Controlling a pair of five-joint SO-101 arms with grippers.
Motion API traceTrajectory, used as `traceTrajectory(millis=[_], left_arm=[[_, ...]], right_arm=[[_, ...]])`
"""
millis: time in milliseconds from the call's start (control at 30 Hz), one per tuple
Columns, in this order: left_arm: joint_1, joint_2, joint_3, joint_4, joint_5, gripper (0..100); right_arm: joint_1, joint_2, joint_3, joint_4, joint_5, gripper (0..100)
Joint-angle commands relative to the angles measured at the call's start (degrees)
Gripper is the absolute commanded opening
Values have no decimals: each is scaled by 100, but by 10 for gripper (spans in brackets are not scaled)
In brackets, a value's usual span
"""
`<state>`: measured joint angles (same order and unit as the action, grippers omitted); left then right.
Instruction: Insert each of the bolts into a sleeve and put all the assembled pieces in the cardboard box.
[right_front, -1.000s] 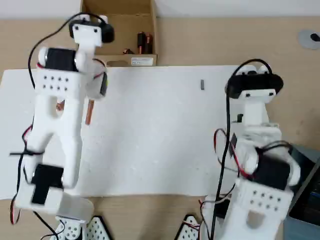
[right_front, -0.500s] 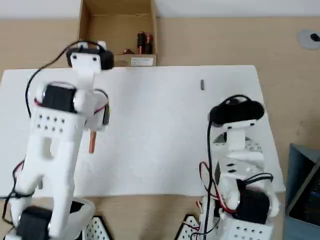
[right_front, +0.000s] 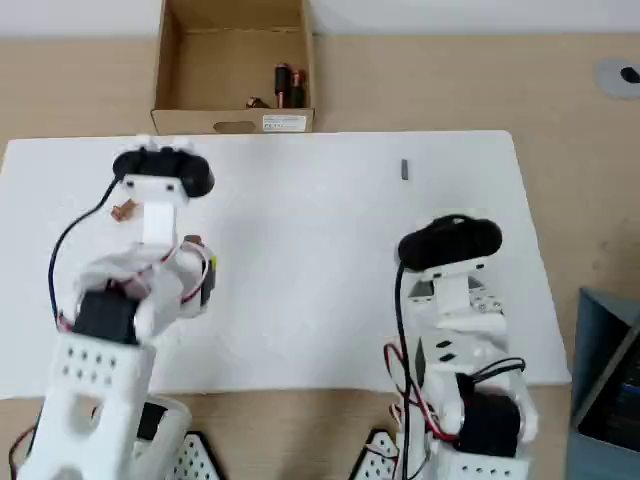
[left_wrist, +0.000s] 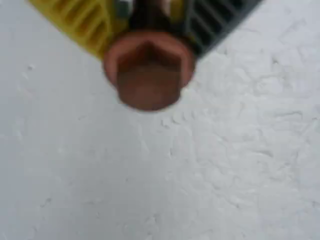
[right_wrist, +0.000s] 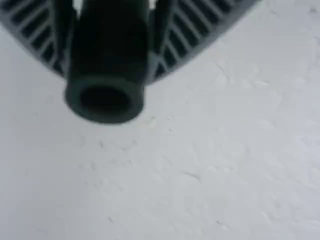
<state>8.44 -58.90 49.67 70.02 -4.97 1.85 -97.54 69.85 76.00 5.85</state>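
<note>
My left gripper (left_wrist: 149, 27) is shut on a copper bolt (left_wrist: 149, 70), whose hex head points at the camera, just above the white mat. In the high view that bolt (right_front: 191, 243) shows at the left arm's tip, over the mat's left half. My right gripper (right_wrist: 107, 45) is shut on a dark sleeve (right_wrist: 106, 100) with its open bore facing the camera, low over the mat. The cardboard box (right_front: 168, 75) stands at the far edge and holds assembled pieces (right_front: 288, 84). A loose copper piece (right_front: 123, 210) and a small grey piece (right_front: 405, 170) lie on the mat.
The white mat (right_front: 320, 260) covers most of the wooden table. The right arm (right_front: 450, 245) is folded over the mat's near right part. A dark bin (right_front: 605, 400) stands off the mat at the near right corner.
Both arms have drawn back toward the table's near edge. The left arm carried the copper bolt away from beside the box; the right arm folded lower.
</note>
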Motion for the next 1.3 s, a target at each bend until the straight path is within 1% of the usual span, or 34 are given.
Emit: traceTrajectory(millis=[0,167,300,433,633,700,833,967,1267], left_arm=[[26,-963,580,-501,237,2],[44,-2105,1222,-923,782,2],[35,-2923,1837,-1371,993,2],[70,-3670,2409,-1837,1029,2],[79,-4567,3077,-2321,1037,2],[88,-4602,3165,-2611,1240,2],[88,-4558,3200,-3262,1960,2],[123,-4558,3200,-3727,2488,2],[1143,-4567,3121,-4123,3297,2]], right_arm=[[-295,-374,75,-202,-35,9],[-813,-1051,549,-563,-44,9],[-1209,-1253,813,-923,-44,9],[-1490,-1235,1112,-1424,-44,9],[-2158,-1244,1675,-2365,-44,9],[-2422,-1253,1868,-2655,-44,9],[-2976,-1253,2158,-3130,-44,9],[-3284,-1253,2211,-3393,-44,9],[-3591,-1262,2158,-3420,-44,9]])
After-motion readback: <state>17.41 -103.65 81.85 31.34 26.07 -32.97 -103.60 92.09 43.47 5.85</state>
